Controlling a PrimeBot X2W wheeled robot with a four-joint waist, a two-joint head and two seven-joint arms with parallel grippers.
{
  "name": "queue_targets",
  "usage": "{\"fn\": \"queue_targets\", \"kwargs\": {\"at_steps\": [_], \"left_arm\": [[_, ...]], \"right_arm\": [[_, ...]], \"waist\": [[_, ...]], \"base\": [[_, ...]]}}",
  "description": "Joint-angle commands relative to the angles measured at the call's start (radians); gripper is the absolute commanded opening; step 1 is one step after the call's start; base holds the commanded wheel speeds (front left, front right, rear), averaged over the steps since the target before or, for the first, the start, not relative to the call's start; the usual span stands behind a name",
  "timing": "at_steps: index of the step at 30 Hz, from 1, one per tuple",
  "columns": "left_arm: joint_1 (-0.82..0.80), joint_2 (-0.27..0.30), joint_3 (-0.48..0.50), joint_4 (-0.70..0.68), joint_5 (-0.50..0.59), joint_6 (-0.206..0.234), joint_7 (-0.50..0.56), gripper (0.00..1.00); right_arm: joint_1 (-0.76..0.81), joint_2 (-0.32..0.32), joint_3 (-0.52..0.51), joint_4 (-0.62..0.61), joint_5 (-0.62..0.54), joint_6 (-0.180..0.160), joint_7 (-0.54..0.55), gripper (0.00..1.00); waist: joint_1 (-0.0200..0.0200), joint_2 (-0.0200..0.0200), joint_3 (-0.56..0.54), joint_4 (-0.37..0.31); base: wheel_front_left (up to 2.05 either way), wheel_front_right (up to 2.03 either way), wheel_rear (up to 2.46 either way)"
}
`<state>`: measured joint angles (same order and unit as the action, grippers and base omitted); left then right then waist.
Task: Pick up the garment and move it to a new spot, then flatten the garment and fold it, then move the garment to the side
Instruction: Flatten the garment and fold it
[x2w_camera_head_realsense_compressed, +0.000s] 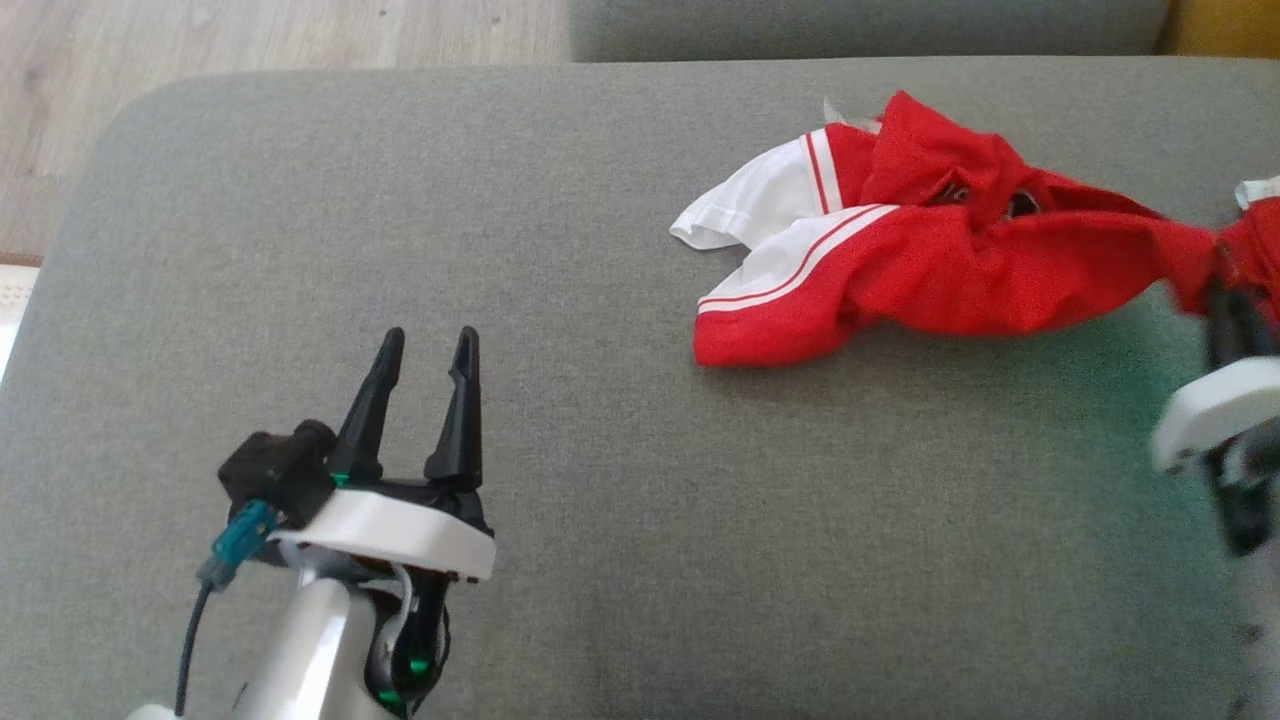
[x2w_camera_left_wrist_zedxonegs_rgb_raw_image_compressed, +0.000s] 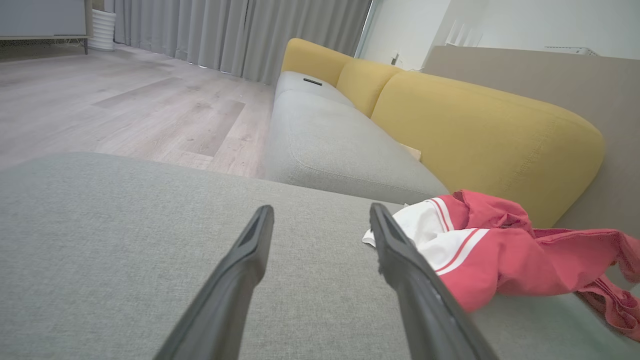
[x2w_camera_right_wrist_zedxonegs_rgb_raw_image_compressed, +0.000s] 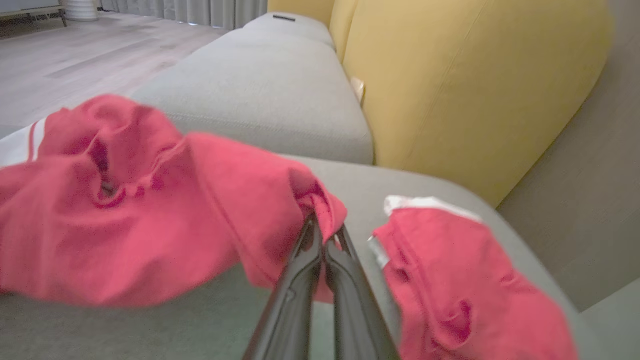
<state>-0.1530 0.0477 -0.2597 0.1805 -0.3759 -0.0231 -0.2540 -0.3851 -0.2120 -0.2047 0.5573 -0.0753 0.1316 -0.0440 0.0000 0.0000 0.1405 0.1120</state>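
The garment (x2w_camera_head_realsense_compressed: 930, 260) is a crumpled red shirt with white striped sleeves, lying at the far right of a grey cushion (x2w_camera_head_realsense_compressed: 560, 300). In the right wrist view my right gripper (x2w_camera_right_wrist_zedxonegs_rgb_raw_image_compressed: 324, 235) is shut on a bunched fold of the garment (x2w_camera_right_wrist_zedxonegs_rgb_raw_image_compressed: 150, 210), with red cloth spread to both sides of its fingers. In the head view that gripper (x2w_camera_head_realsense_compressed: 1222, 300) sits at the right edge, blurred, at the shirt's stretched end. My left gripper (x2w_camera_head_realsense_compressed: 428, 348) stands open over bare cushion, well left of the shirt. Its wrist view shows the garment (x2w_camera_left_wrist_zedxonegs_rgb_raw_image_compressed: 480, 245) just behind the right finger (x2w_camera_left_wrist_zedxonegs_rgb_raw_image_compressed: 400, 260).
A grey sofa seat (x2w_camera_left_wrist_zedxonegs_rgb_raw_image_compressed: 330, 140) with yellow back cushions (x2w_camera_left_wrist_zedxonegs_rgb_raw_image_compressed: 480, 125) stands beyond the cushion's far edge. Wooden floor (x2w_camera_head_realsense_compressed: 250, 40) lies past the far left edge. A small dark object (x2w_camera_left_wrist_zedxonegs_rgb_raw_image_compressed: 312, 81) rests on the sofa seat farther back.
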Motion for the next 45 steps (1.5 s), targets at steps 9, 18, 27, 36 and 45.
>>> {"fn": "queue_targets", "kwargs": {"at_steps": [9,18,27,36,45], "left_arm": [[-0.026,0.003,0.009,-0.044,-0.023,0.016,-0.008,1.0],[-0.02,0.003,0.02,-0.038,-0.019,0.016,-0.008,1.0],[-0.023,0.003,0.024,-0.048,-0.009,0.013,-0.008,1.0],[-0.021,0.003,0.004,-0.059,-0.007,0.007,-0.008,1.0],[-0.031,0.003,-0.02,-0.05,-0.016,0.008,-0.008,1.0]], "right_arm": [[-0.055,-0.136,-0.039,-0.197,-0.067,-0.001,0.133,0.0],[0.008,-0.021,-0.068,-0.259,-0.031,-0.001,0.133,1.0],[0.088,0.12,0.039,-0.41,0.091,-0.001,0.036,1.0],[0.197,0.16,0.245,-0.435,0.172,-0.001,-0.004,1.0],[0.022,0.142,0.274,-0.255,0.117,-0.001,0.063,1.0]], "waist": [[0.0,0.0,-0.013,0.015],[0.0,0.0,-0.017,0.014],[0.0,0.0,-0.029,-0.014],[0.0,0.0,-0.016,-0.002],[0.0,0.0,0.014,0.048]], "base": [[0.0,0.0,0.0],[0.0,0.0,0.0],[0.0,0.0,0.0],[0.0,0.0,0.0],[0.0,0.0,0.0]]}}
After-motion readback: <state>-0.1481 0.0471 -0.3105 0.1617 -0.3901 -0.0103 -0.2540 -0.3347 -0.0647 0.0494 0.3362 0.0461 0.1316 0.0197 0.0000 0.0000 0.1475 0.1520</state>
